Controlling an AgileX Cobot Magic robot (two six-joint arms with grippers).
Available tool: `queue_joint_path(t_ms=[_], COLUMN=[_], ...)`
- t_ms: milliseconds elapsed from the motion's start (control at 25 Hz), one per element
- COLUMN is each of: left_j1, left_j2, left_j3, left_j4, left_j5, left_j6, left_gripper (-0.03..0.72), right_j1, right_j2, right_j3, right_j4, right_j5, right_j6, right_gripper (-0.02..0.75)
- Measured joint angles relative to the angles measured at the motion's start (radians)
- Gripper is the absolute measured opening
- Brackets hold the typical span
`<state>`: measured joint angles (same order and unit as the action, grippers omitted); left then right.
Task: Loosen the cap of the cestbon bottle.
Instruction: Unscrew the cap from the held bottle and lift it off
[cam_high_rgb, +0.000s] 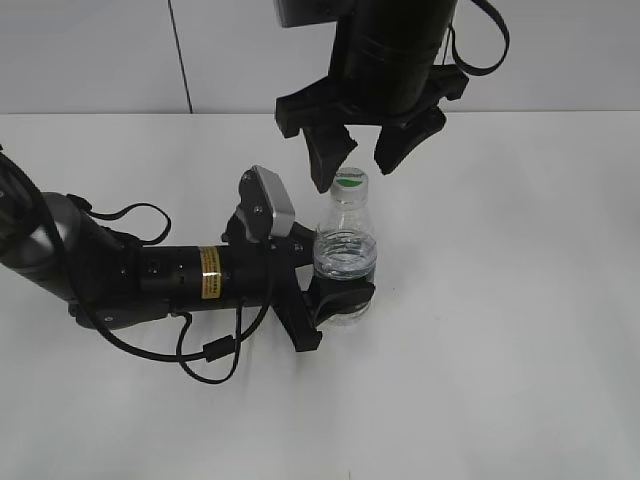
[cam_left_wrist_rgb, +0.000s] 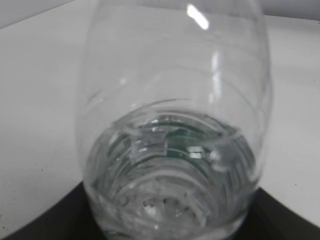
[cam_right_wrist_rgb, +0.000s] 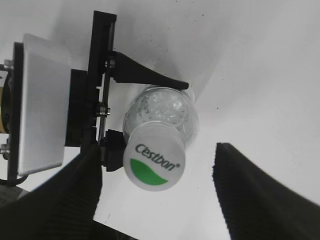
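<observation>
The cestbon bottle (cam_high_rgb: 345, 245) stands upright on the white table, clear with no label band. Its white cap (cam_high_rgb: 351, 181) with a green leaf mark is on the neck. My left gripper (cam_high_rgb: 335, 285) is shut on the bottle's lower body from the left; the bottle (cam_left_wrist_rgb: 172, 125) fills the left wrist view. My right gripper (cam_high_rgb: 362, 152) hangs open just above the cap, one finger on each side, not touching it. In the right wrist view the cap (cam_right_wrist_rgb: 154, 162) sits between the open fingers (cam_right_wrist_rgb: 157, 197), nearer the left one.
The left arm (cam_high_rgb: 150, 275) lies across the table's left half with a looping black cable (cam_high_rgb: 210, 350). A pale wall rises behind the table's far edge (cam_high_rgb: 540, 112).
</observation>
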<state>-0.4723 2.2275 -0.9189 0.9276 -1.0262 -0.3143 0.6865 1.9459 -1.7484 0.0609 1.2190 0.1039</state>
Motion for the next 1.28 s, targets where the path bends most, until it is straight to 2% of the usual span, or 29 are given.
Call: queue_joint_path(t_ms=[440,600,760,920,1080,1280], left_j1=[0.0,0.0,0.0,0.0,0.0,0.0], left_j2=[0.0,0.0,0.0,0.0,0.0,0.0], left_j3=[0.0,0.0,0.0,0.0,0.0,0.0], left_j4=[-0.001,-0.001,-0.001,-0.001,-0.001,-0.001], left_j5=[-0.001,-0.001,-0.001,-0.001,-0.001,-0.002], left_j6=[-0.003,-0.003,-0.003,-0.003,-0.003,-0.003], left_gripper=[0.41,0.41,0.41,0.41,0.41,0.41], right_j1=[0.0,0.0,0.0,0.0,0.0,0.0], right_j2=[0.023,0.023,0.023,0.023,0.023,0.023], right_j3=[0.0,0.0,0.0,0.0,0.0,-0.002], right_j4=[0.009,0.01,0.01,0.008,0.008,0.008], right_j5=[0.001,0.001,0.001,0.001,0.001,0.001], right_j6=[0.001,0.001,0.001,-0.036,-0.227,-0.784], right_gripper=[0.511,0.438,0.304,0.296,0.296,0.296])
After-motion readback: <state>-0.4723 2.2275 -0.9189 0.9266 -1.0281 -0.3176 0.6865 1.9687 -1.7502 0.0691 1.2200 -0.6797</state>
